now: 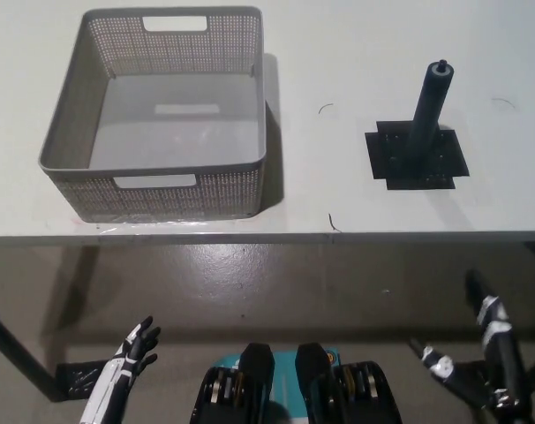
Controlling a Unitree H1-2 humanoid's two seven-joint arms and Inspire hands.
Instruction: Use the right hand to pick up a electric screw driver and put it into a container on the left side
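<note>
White table (338, 53) filled the upper half of the frame, front edge running across mid-frame; grey concrete floor (250, 283) below it.

Counts: 1 basket, 1 screwdriver, 1 black mat, 2 robot hands.

Grey perforated basket (64, 163) sat upper left on the table, near the front edge. Rectangular, cutout handles on near and far walls, nothing inside it.

Black square mat (391, 163) was upper right on the table, well apart from the basket, bare tabletop between the two.

Electric screwdriver (429, 110) stood upright on that mat, dark grey, slim cylinder, tip pointing up. Nothing touched it, and nothing lay between it and the table's front edge.

A few small dark marks on the tabletop: one beside the mat's upper left, one near the front edge at centre, one far right.

Black right hand (479, 362) was at lower right, in front of the table, fingers spread, gripping nothing. Well apart from the screwdriver, with the table edge in between.

White left hand (131, 353) rested at lower left, also in front of the table, fingers loosely apart, not holding anything.

Dark table leg (11, 349) ran diagonally at the far lower left, ending at a foot plate on the floor.
</note>
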